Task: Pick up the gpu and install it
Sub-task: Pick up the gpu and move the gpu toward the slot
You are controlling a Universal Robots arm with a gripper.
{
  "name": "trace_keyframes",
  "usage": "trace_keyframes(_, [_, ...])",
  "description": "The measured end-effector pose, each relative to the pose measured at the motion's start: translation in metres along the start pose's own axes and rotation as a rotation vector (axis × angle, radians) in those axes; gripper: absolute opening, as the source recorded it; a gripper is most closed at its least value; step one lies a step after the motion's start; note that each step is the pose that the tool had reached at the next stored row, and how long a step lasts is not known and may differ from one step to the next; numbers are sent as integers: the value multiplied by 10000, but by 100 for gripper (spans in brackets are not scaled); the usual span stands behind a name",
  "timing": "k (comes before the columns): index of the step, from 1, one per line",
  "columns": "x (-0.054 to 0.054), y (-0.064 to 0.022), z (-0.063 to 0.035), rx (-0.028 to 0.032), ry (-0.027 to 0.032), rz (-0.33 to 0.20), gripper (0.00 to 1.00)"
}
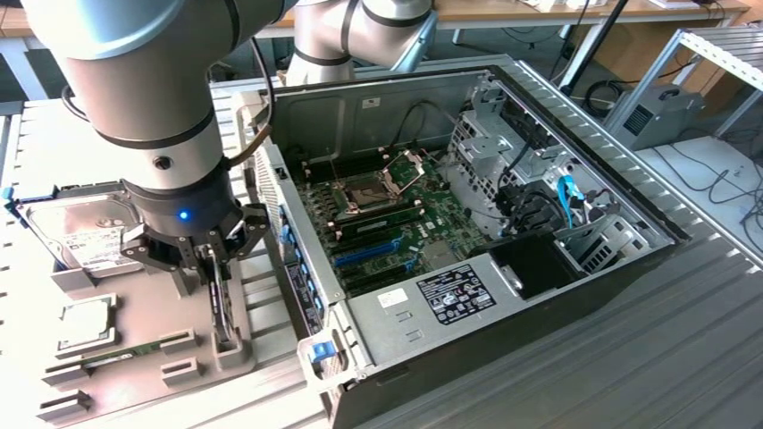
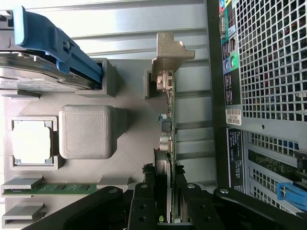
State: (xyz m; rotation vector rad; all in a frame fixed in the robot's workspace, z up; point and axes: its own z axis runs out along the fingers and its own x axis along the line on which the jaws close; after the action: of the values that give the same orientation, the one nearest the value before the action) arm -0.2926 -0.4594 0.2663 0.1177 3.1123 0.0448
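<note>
Pick-up step in hand — gripper (image 1: 218,268) down over gpu (image 1: 222,313), card standing on edge in grey holder (image 1: 155,304) on worktop (image 1: 620,357), just beside open computer case (image 1: 357,116). Jaws pinch card's upper edge, at end away from silver bracket (image 2: 169,55). Card looks seated in holder, not yet lifted. Next move likely calls for straight pull clear of holder slots — no twist.

Note the silver white-labelled hard drive (image 1: 86,239), square silver processor (image 1: 86,320) and narrow green memory stick (image 1: 125,350) on your grey plastic holder (image 1: 149,304), beside the open black computer case (image 1: 357,116).
</note>
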Motion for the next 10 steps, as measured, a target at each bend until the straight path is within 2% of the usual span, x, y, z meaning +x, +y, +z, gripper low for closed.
trace_keyframes(6, [0, 1, -16, 0, 0, 0, 26])
trace_keyframes(8, [-3, 2, -80, 0, 0, 0, 26])
trace_keyframes(10, [-3, 2, -83, 0, 0, 0, 26])
